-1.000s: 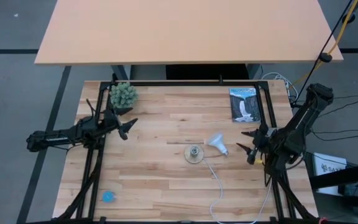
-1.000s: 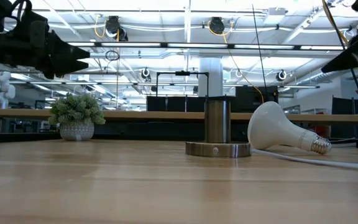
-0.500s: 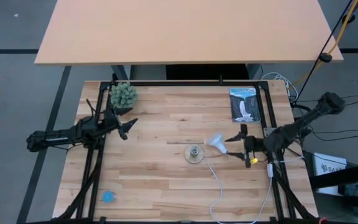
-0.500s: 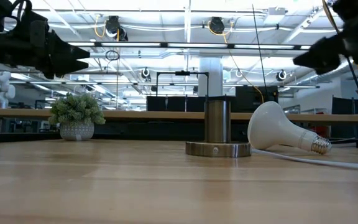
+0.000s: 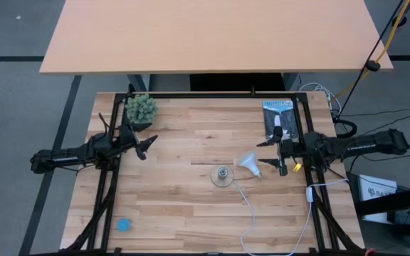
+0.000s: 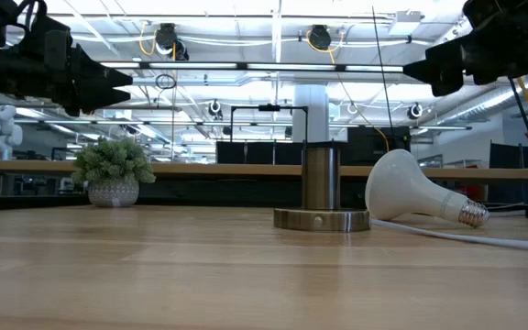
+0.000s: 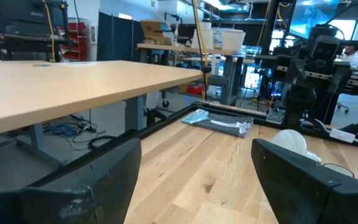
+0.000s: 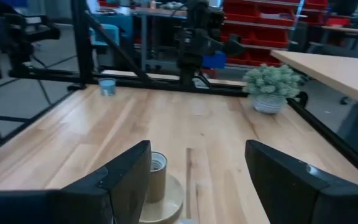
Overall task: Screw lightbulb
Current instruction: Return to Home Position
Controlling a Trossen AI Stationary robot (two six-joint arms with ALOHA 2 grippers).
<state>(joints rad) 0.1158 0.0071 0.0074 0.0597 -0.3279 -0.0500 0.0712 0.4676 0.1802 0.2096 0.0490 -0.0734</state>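
The white lightbulb (image 5: 248,163) lies on its side on the wooden table, its dome toward the far left and its grey screw base (image 5: 257,173) toward the near right. It also shows in the low view (image 6: 409,191). The round socket (image 5: 223,176) stands upright just left of it, its white cord (image 5: 251,213) running toward the near edge. My right gripper (image 5: 264,152) is open and empty above the table, just right of the bulb. My left gripper (image 5: 150,146) is open and empty, held high at the table's left.
A small potted plant (image 5: 142,108) stands at the far left corner. A booklet (image 5: 280,119) lies at the far right, behind my right gripper. A small blue object (image 5: 124,225) lies at the near left. Black frame rails (image 5: 212,94) run along the table's edges.
My right gripper has moved from the table's right edge toward the left, then a little toward the far edge. It now stands close beside the bulb, and its fingers stay open. The bulb and socket have not moved.
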